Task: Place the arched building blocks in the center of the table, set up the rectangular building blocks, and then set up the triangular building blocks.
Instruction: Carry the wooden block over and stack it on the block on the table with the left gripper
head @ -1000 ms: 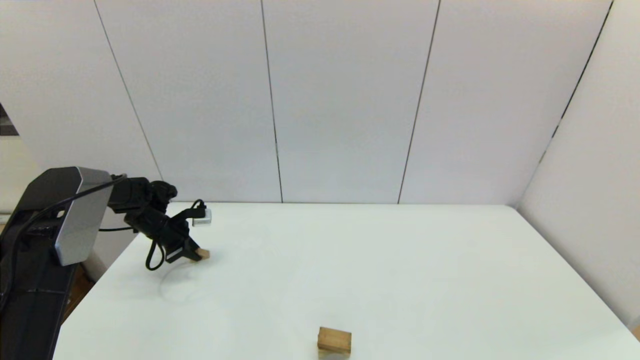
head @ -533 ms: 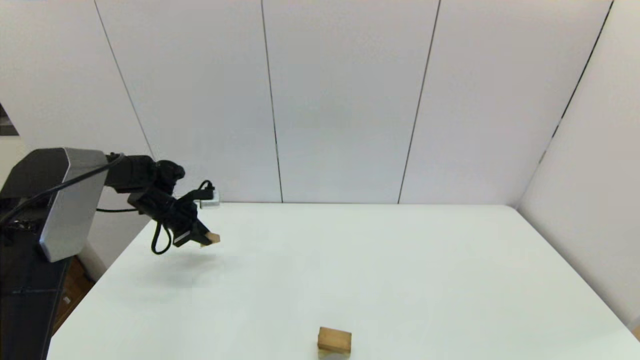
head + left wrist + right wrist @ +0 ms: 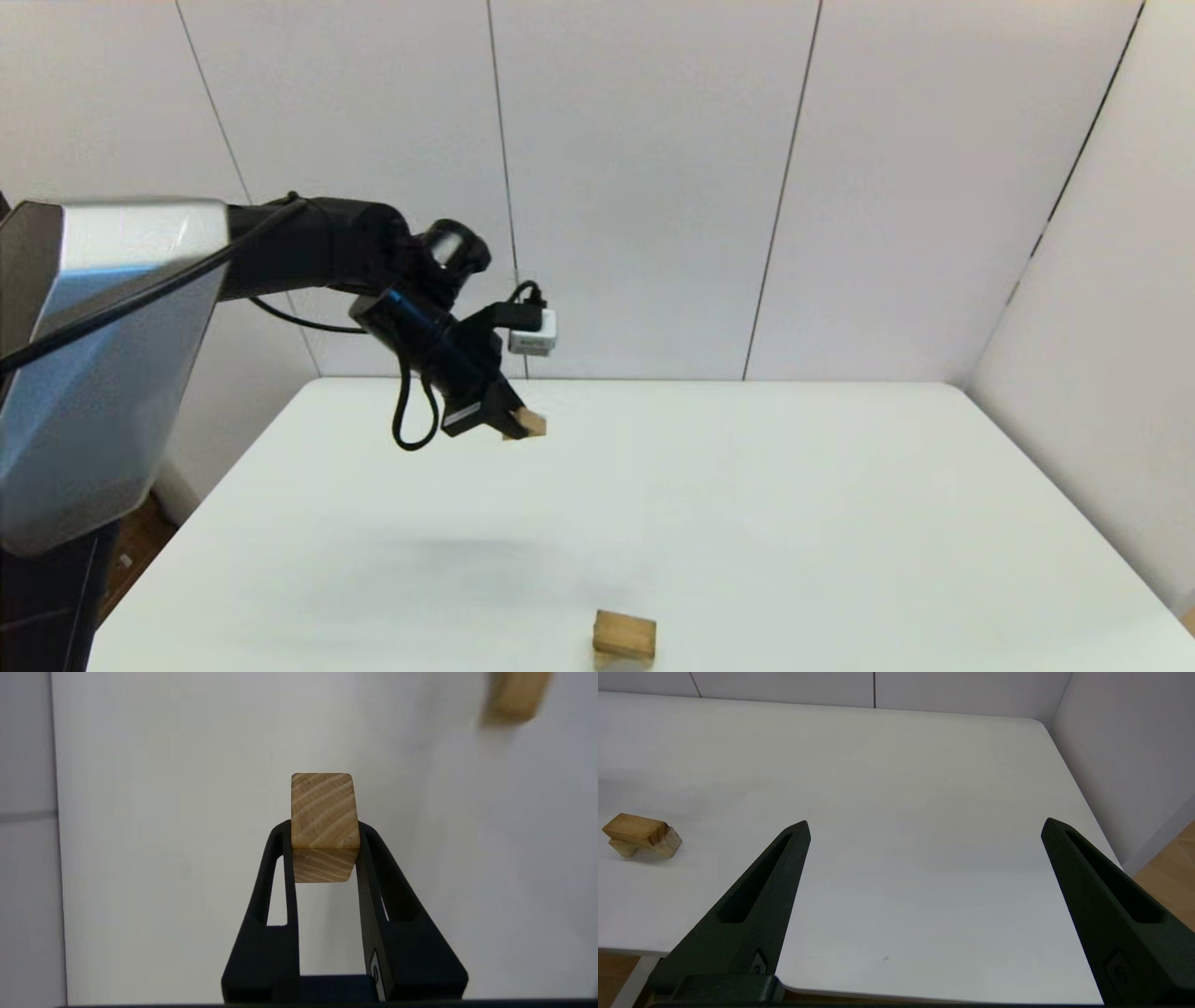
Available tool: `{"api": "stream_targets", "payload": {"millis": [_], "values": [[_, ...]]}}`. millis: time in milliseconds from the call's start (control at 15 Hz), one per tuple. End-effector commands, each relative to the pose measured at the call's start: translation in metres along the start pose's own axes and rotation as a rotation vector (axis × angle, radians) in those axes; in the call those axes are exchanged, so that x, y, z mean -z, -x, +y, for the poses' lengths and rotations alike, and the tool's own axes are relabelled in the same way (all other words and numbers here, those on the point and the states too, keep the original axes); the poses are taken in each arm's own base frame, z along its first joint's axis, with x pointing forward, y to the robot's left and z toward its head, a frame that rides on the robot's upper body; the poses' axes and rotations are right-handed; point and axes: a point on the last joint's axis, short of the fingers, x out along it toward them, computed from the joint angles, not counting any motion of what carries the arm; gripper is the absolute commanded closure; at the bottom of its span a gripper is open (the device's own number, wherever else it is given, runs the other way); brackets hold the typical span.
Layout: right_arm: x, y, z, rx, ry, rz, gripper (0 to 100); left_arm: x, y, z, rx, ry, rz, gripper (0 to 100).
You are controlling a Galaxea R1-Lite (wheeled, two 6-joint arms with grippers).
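hovering at centre-left of the head frame, the left end effector [image 3: 513, 425] clamps a small wooden block [image 3: 324, 826] above the tabletop [image 3: 794, 504]. the rectangular bar [image 3: 624, 634] tops the arch [image 3: 663, 843] at bottom centre, long axis running left-right. the right end effector [image 3: 924, 826] is spread wide.

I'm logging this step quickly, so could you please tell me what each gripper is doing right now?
Left gripper: closed on the triangular block, held above the table.
Right gripper: open, empty.
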Motion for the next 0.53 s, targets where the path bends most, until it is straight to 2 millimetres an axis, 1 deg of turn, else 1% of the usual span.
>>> {"api": "stream_targets", "payload": {"millis": [67, 200, 267, 400, 467, 533], "values": [[0.000, 0.000, 0.000, -0.001, 0.001, 0.001, 0, -0.053, -0.005, -0.041, 0.073, -0.075, -0.032, 100], [0.000, 0.000, 0.000, -0.001, 0.001, 0.001, 0, -0.065, -0.008, -0.059, 0.116, -0.092, -0.026, 100], [0.000, 0.000, 0.000, -0.001, 0.001, 0.001, 0, -0.075, -0.011, -0.069, 0.131, -0.096, -0.028, 100], [0.000, 0.000, 0.000, -0.001, 0.001, 0.001, 0, -0.102, -0.009, -0.097, 0.151, -0.005, -0.024, 100], [0.000, 0.000, 0.000, -0.001, 0.001, 0.001, 0, -0.112, -0.008, -0.109, 0.141, 0.034, -0.005, 100], [0.000, 0.000, 0.000, -0.001, 0.001, 0.001, 0, -0.119, -0.007, -0.117, 0.116, 0.048, 0.016, 100]]}}
